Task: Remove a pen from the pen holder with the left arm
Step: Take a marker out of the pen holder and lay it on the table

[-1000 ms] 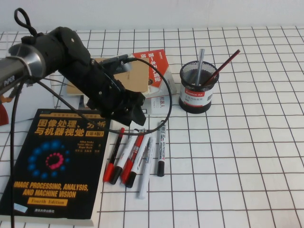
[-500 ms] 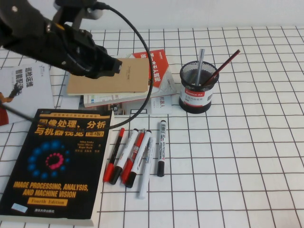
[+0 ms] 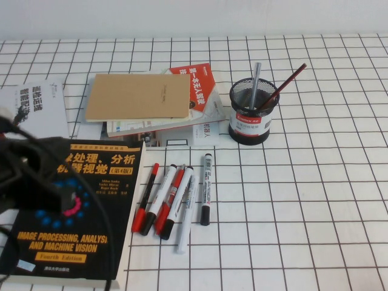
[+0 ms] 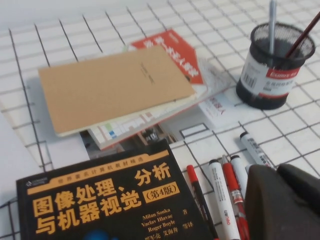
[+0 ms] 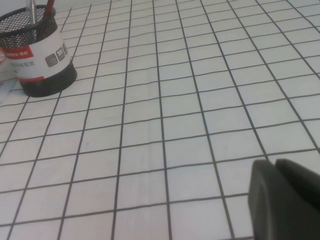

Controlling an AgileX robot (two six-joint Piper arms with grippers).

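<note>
left pincer [image 4: 280, 174] closed above book [image 3: 106, 203], right pincer [image 5: 276, 166] closed above table [image 5: 175, 125]

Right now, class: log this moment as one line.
left end effector: shut, holding nothing, near book | right end effector: shut, over table | pen holder: two pens inside | six loose pens beside book

left claw [image 4: 276, 172] closed, drawn back left
</note>
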